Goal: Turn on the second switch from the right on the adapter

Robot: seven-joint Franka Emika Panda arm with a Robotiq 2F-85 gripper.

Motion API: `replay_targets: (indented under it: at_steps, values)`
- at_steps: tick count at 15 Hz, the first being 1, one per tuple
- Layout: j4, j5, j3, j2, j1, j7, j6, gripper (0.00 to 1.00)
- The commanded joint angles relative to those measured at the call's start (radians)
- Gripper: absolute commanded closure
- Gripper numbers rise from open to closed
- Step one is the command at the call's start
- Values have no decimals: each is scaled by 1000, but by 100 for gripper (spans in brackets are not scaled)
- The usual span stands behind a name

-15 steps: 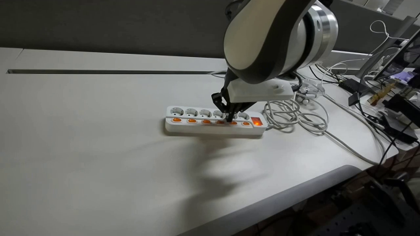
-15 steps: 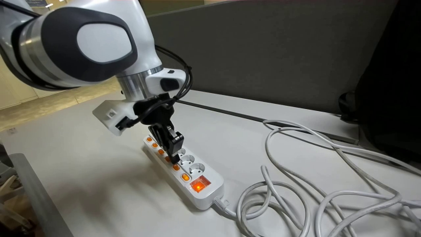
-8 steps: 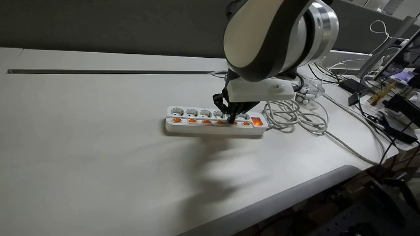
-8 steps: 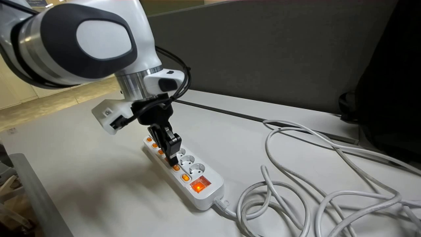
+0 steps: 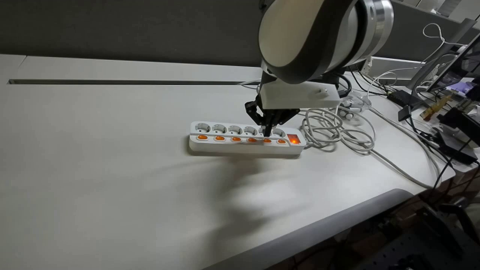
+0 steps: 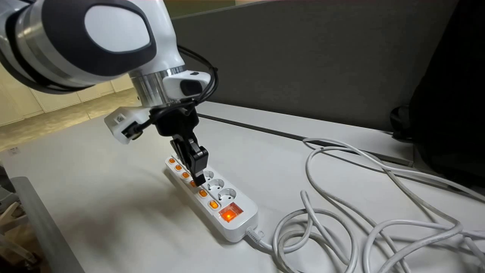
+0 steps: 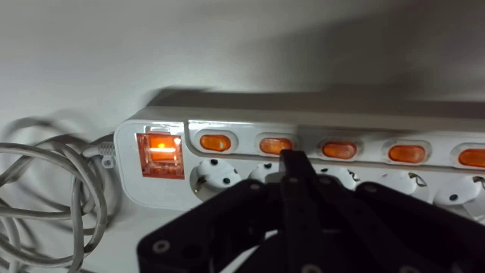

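The adapter is a white power strip (image 5: pixel 243 149) with a row of orange switches beside its sockets; it also shows in an exterior view (image 6: pixel 237 229) and in the wrist view (image 7: pixel 151 191). A larger red main switch (image 7: pixel 161 153) is lit at its cable end. The second small orange switch from the cable end (image 5: pixel 267 141) also shows in an exterior view (image 6: pixel 203 193) and in the wrist view (image 7: pixel 274 145). My gripper (image 5: pixel 267 134) is shut and empty, its tip just above that switch's socket side (image 7: pixel 293 153). I cannot tell whether this switch is lit.
A coiled white cable (image 5: pixel 326 129) runs from the strip's end. A dark partition (image 6: pixel 303 64) stands behind the table (image 5: pixel 112 168). A black bag-like shape (image 6: pixel 451 94) stands beyond the cable. Black devices and wires (image 5: pixel 405 97) lie at the far right.
My gripper first moved down and slightly toward the cable end, over the second orange switch. It has since risen a little, and that switch shows again. The strip has not moved.
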Motion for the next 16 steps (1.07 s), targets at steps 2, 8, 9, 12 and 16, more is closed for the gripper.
replay_targets:
  at_steps: [2, 8, 9, 12, 16]
  values:
    - [-6, -23, 6, -29, -11, 46, -25, 100]
    - [-4, -5, 19, -13, -27, 42, -31, 100]
    - [-4, -3, 21, -12, -29, 41, -30, 100]
    - [-4, 1, 25, -1, -33, 40, -22, 100]
    - [1, 15, 31, 25, -42, 32, -2, 100]
